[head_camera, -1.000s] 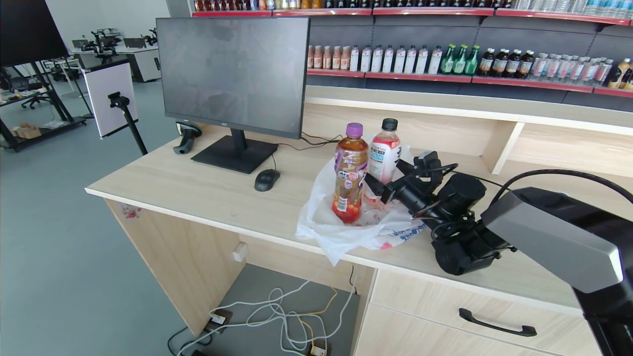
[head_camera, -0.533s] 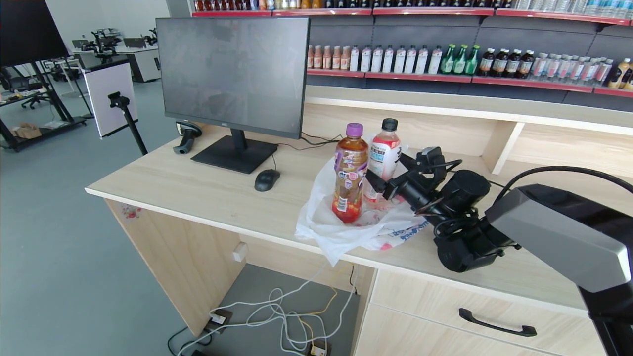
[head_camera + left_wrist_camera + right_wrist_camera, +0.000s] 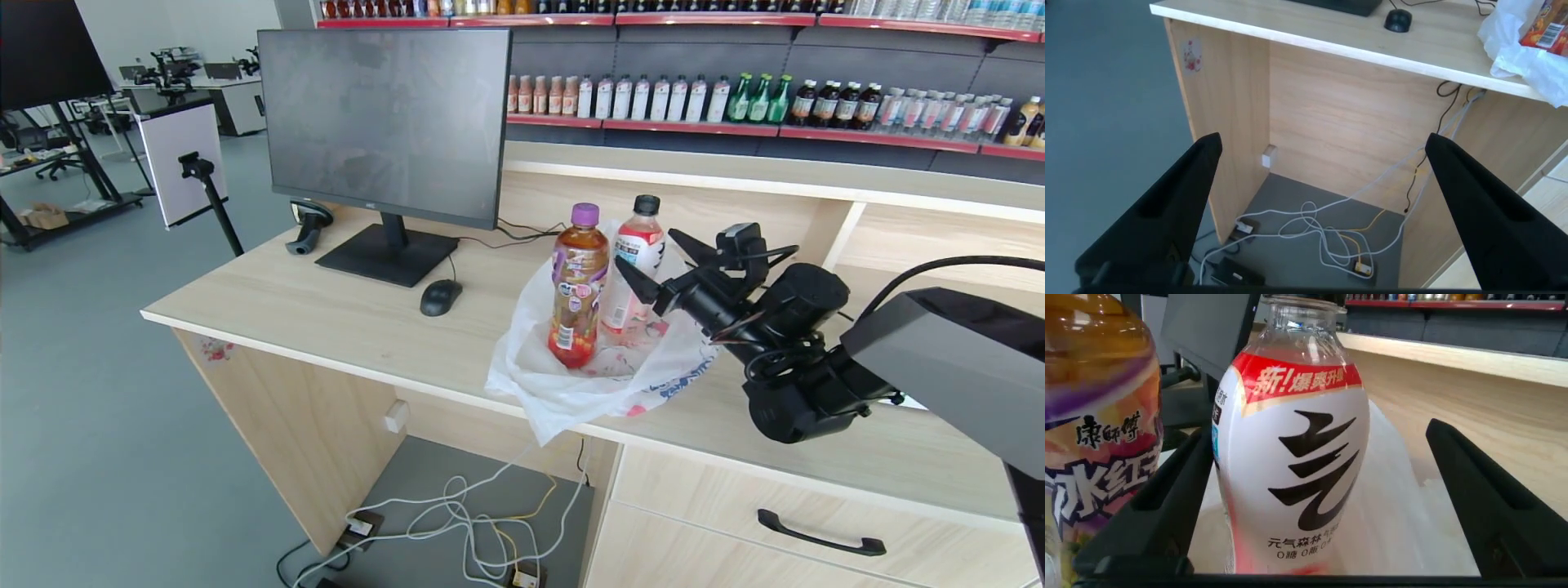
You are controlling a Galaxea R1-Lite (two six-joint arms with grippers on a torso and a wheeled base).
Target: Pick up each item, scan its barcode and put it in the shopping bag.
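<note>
Two upright in shopping bag [image 3: 563,384] near worktop [image 3: 343,318] front edge: tea bottle [image 3: 578,286], white bottle [image 3: 635,261]. Right tool [image 3: 651,255] spread, empty, just beside white bottle. Left tool [image 3: 1323,143] spread, low before worktop. Risk: finger clips white bottle, toppling both.

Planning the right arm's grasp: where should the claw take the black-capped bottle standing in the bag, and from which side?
Grip the black-capped bottle around its wide labelled body, below the shoulder, coming level from the robot's right, where the open right claw faces it. It stands upright, and the purple-capped bottle crowds its left side, likely blocking approach there.
</note>
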